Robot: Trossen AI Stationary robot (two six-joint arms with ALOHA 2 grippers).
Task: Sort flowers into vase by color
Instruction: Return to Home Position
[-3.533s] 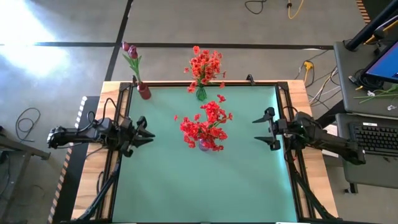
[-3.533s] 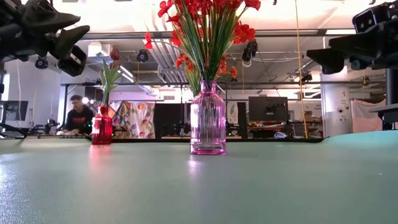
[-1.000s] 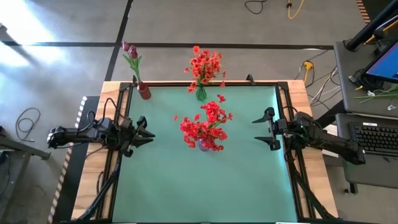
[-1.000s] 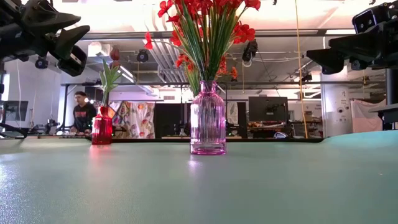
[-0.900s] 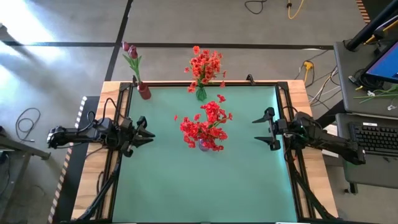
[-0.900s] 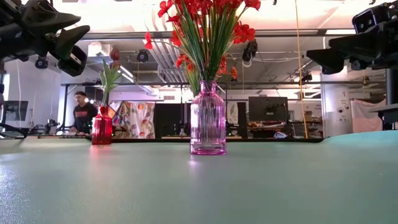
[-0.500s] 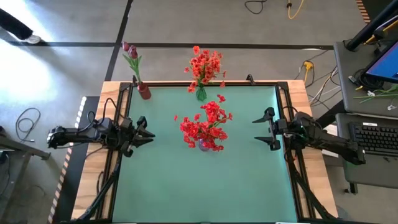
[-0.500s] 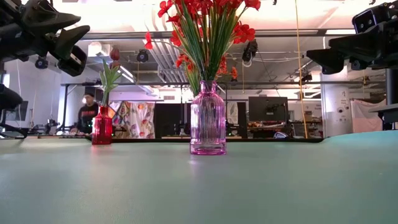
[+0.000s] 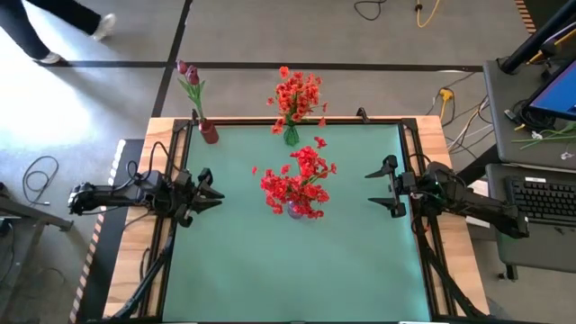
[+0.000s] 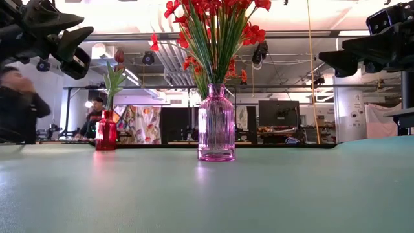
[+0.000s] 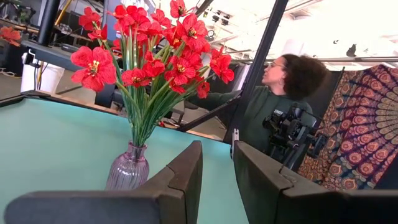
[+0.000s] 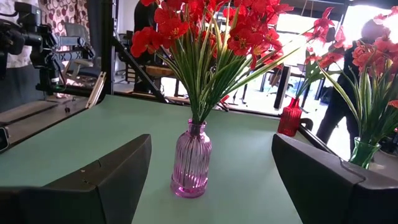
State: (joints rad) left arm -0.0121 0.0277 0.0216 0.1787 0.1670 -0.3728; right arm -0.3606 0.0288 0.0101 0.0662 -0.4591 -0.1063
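Green table mat (image 9: pixel 297 270): bare between the two claws except for one vase, with open surface from both claws to the near edge.

Left gripper (image 9: pixel 216 191) hangs at the mat's left edge, fingers narrowly parted and empty. Right gripper (image 9: pixel 371 187) hangs at the right edge, fingers spread wide and empty.

Change since the earlier frames: a person (image 9: pixel 63 22) has walked onto the floor beyond the far left corner. Both arms and all vases are unmoved.

Purple vase (image 9: pixel 295 209): upright midway between the claws, well apart from each, holding red flowers (image 9: pixel 297 178).

Green vase (image 9: pixel 291 137): at the far edge, beyond the purple vase from both claws, holding orange-red flowers (image 9: pixel 295 97).

Red vase (image 9: pixel 209 133): at the far left corner, nearer the left claw, holding dark magenta buds (image 9: pixel 187 70).
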